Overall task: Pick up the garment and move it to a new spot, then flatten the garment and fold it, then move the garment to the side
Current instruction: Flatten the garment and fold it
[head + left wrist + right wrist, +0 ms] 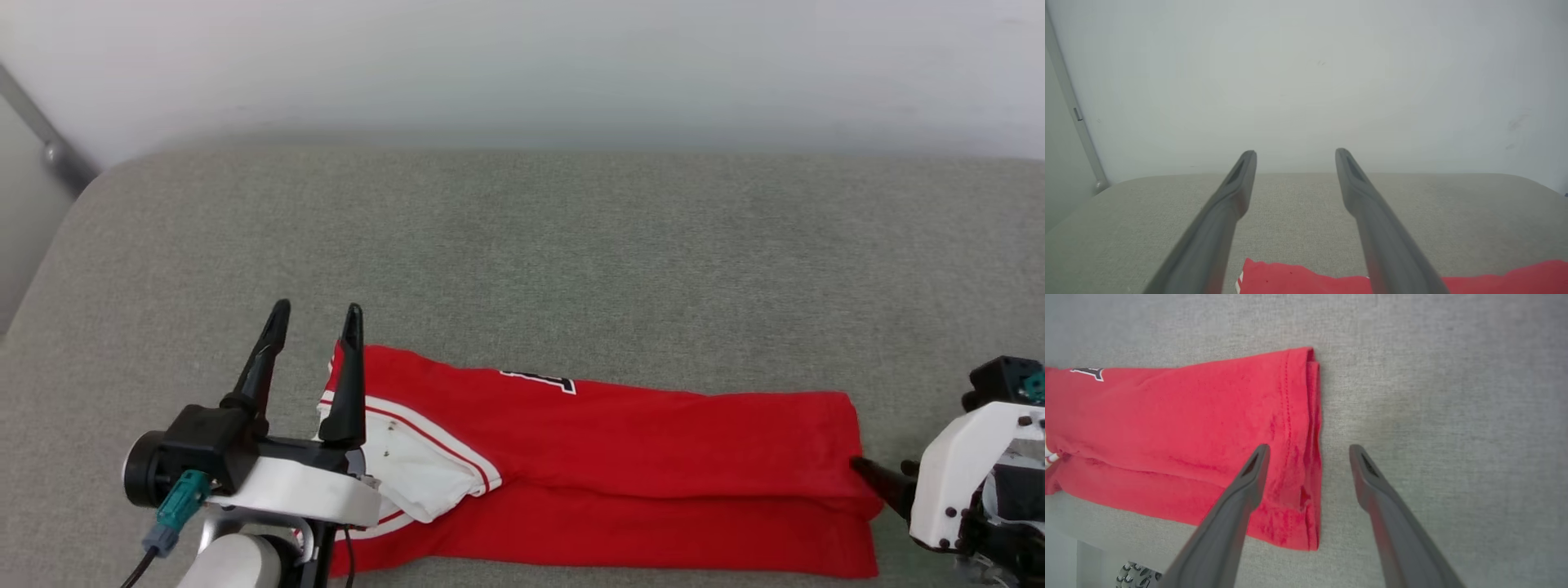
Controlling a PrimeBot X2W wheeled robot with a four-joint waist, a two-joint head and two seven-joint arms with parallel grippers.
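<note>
The garment (pixel 620 465), a red shirt with a white sleeve and a bit of black print, lies folded into a long strip near the front of the grey padded surface (pixel 522 261). My left gripper (pixel 317 310) stands open at the shirt's sleeve end, fingers pointing up and away with nothing between them. In the left wrist view its open fingers (pixel 1295 152) rise above the red cloth (pixel 1290 279). My right gripper (pixel 867 471) is at the hem end. In the right wrist view it (pixel 1309 448) is open, straddling the hem edge of the garment (pixel 1188 416), holding nothing.
A pale wall (pixel 522 65) runs behind the grey surface, with a metal bar (pixel 49 143) at the far left. The surface stretches wide behind the shirt. Its front edge (pixel 1118 547) lies close to the shirt's near side.
</note>
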